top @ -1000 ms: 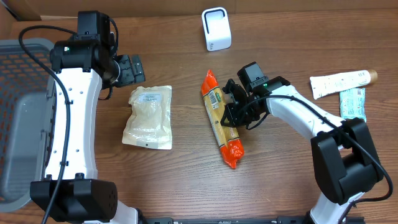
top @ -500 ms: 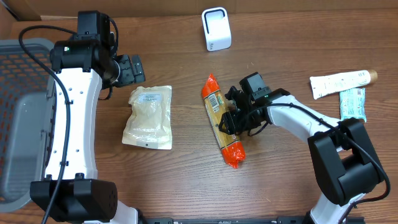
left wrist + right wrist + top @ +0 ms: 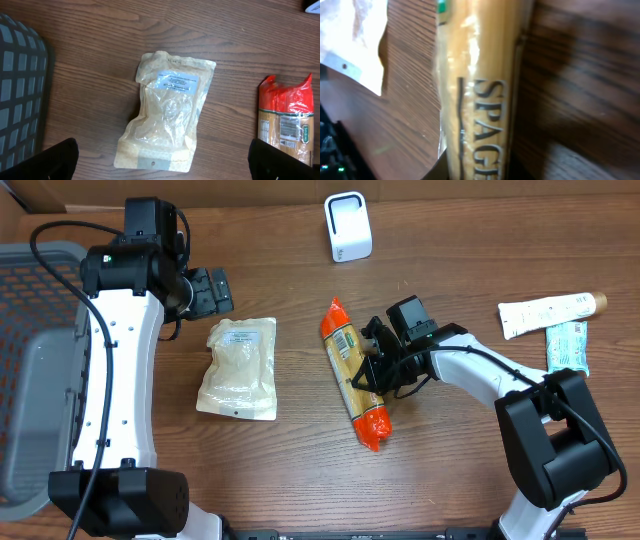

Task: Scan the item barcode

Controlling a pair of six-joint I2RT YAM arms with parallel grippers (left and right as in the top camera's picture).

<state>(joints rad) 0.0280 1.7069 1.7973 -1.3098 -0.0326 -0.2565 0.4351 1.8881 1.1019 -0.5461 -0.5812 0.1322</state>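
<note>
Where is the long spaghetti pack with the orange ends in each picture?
Overhead: the spaghetti pack lies slanted in the middle of the picture.
Left wrist: the pack is at the right edge, cut off; its orange top and label show.
Right wrist: the pack fills the middle, very close, with big letters.
Landmark: the clear pouch lies left of the pack from overhead and from the left wrist; the pale corner at the right wrist's top left is probably it.

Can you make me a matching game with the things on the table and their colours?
Things:
1. spaghetti packet
2. pouch
3. scanner
4. basket

Colours:
A. grey
B. white
C. yellow with orange ends
D. see-through, pale inside

Pairs: 1-C, 2-D, 3-B, 4-A
</note>
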